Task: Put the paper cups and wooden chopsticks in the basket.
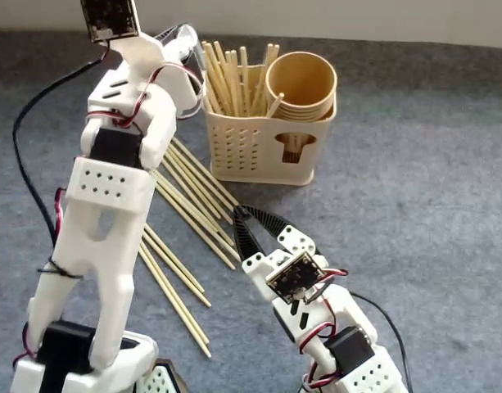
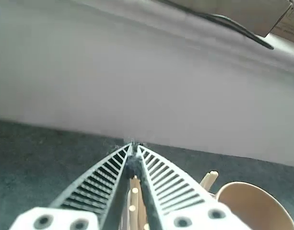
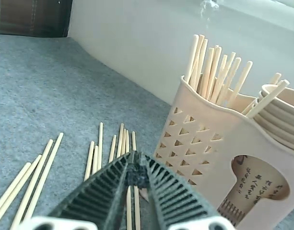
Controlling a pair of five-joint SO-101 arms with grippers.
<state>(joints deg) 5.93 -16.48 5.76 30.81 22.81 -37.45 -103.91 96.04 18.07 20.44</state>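
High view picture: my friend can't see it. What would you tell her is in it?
A cream basket on grey carpet holds upright wooden chopsticks and stacked paper cups. More loose chopsticks lie beside it, between two white robot arms, with the right gripper close to them.

You have soft, even light over the grey mat (image 1: pixel 414 164); the basket (image 1: pixel 259 147) and the loose chopsticks (image 1: pixel 189 205) throw only faint, short shadows; the cups (image 1: pixel 301 82) glow warm inside. From the left wrist the wall (image 2: pixel 137 72) is bright and flat, the mat dark beneath it; from the right wrist the basket's near face sits in mild shade, with a small white flare on the wall behind.
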